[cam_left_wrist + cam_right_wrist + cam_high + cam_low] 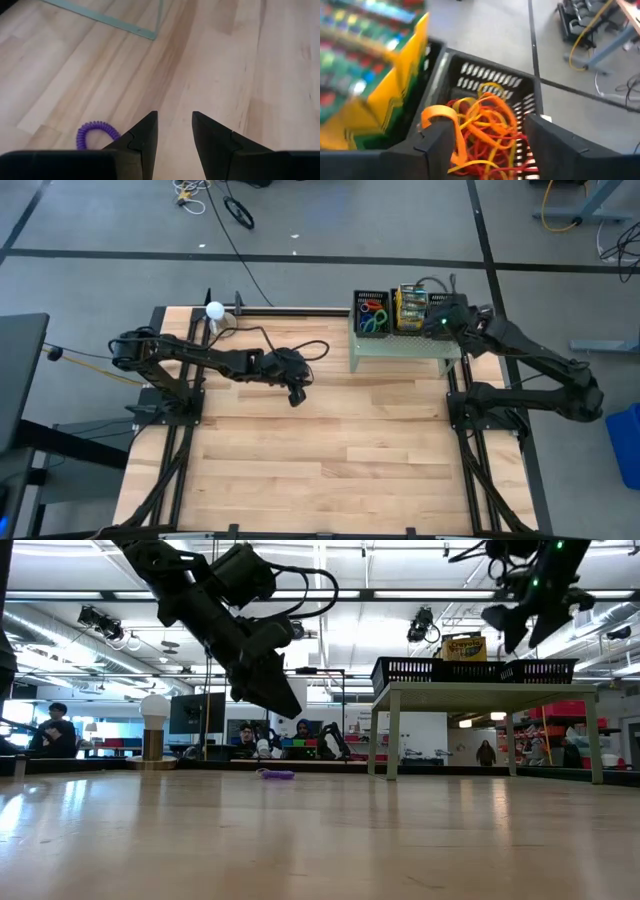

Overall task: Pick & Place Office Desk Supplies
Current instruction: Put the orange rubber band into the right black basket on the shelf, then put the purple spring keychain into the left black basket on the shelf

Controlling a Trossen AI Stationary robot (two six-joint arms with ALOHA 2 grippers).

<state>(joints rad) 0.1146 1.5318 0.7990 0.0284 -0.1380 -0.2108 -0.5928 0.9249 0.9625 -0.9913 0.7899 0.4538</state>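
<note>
- Our right gripper (490,145) hangs with its jaws spread wide and empty over the black slotted bin (520,95), right of centre in the right wrist view; a tangle of orange, yellow and red rubber bands (480,125) lies in that bin.
- Beside it, at the left of that view, stand the yellow-and-green crayon boxes (375,85).
- In the high view these bins sit on the pale green stand (405,345), upper right of centre.
- Our left gripper (174,135) hovers over the bare wooden table (240,60), fingers parted with nothing between them; a purple coil ring (95,134) lies just beside it, lower left of the left wrist view.
- We judge this ring the next pick: we should centre the jaws on it, drop straight down, and close gently.
- Open board surrounds the ring; the stand's leg and the white ball lamp (214,309) are well apart from it.
</note>
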